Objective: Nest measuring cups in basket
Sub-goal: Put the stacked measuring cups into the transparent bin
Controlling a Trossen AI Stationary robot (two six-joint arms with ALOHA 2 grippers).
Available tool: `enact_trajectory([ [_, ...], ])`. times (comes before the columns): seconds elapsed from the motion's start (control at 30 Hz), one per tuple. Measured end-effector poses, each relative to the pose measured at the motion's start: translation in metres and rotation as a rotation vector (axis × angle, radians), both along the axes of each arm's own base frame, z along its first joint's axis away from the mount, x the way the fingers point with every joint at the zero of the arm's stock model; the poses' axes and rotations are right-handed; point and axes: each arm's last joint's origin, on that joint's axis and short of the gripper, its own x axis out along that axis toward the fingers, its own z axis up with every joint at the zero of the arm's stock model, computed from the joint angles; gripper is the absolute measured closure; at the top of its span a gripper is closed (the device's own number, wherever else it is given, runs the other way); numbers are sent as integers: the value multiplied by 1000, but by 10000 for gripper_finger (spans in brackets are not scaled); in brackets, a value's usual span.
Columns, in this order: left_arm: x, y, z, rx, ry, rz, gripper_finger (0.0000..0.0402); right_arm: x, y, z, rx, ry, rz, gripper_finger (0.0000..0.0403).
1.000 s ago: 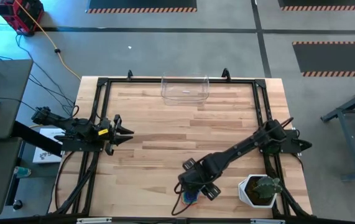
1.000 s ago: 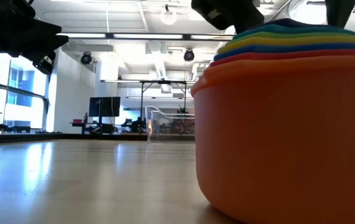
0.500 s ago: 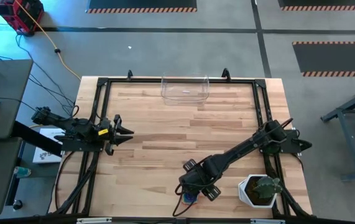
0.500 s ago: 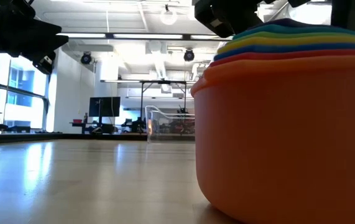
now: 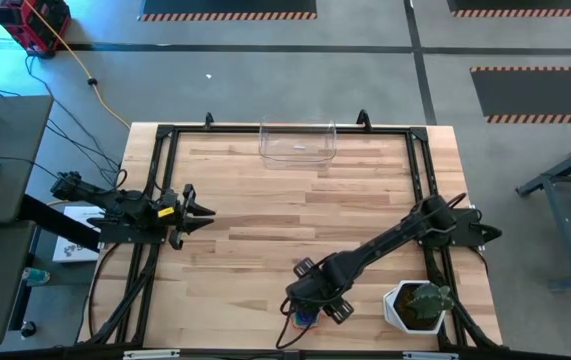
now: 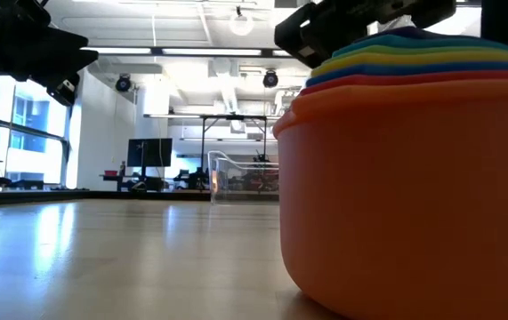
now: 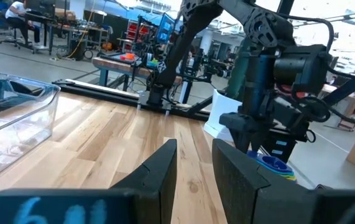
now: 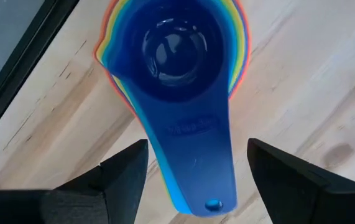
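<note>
The measuring cups (image 5: 307, 319) stand nested in one stack near the table's near edge, the orange one at the bottom (image 6: 414, 196) and a dark blue one on top (image 8: 180, 53). Their handles (image 8: 196, 155) lie fanned one over another. My right gripper (image 8: 197, 149) hangs open just above the stack, pointing down, one finger on either side of the handles and touching nothing. The basket (image 5: 297, 142), clear and see-through, stands at the far edge with nothing in it. My left gripper (image 5: 205, 213) waits level at the table's left side, open by a narrow gap (image 7: 194, 168).
A white pot with a green plant (image 5: 420, 305) stands close to the right of the stack, at the near right corner. Bare wooden tabletop (image 5: 265, 220) lies between the stack and the basket. Black rails (image 5: 160, 180) frame the table's sides.
My right gripper has sunk a little toward the stack of cups, still open and pointing down. The cups have not moved.
</note>
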Motion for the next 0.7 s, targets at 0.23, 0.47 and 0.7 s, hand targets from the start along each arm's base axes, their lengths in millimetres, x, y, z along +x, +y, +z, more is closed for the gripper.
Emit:
enact_trajectory([
  [0.23, 0, 0, 0, 0, 0, 0, 310, 2, 2, -8, 7, 20, -4, 137],
  [0.47, 0, 0, 0, 0, 0, 0, 310, 2, 5, -14, 1, 32, 0, 137],
  [0.7, 0, 0, 0, 0, 0, 0, 310, -1, 8, -18, -43, 37, 8, 137],
])
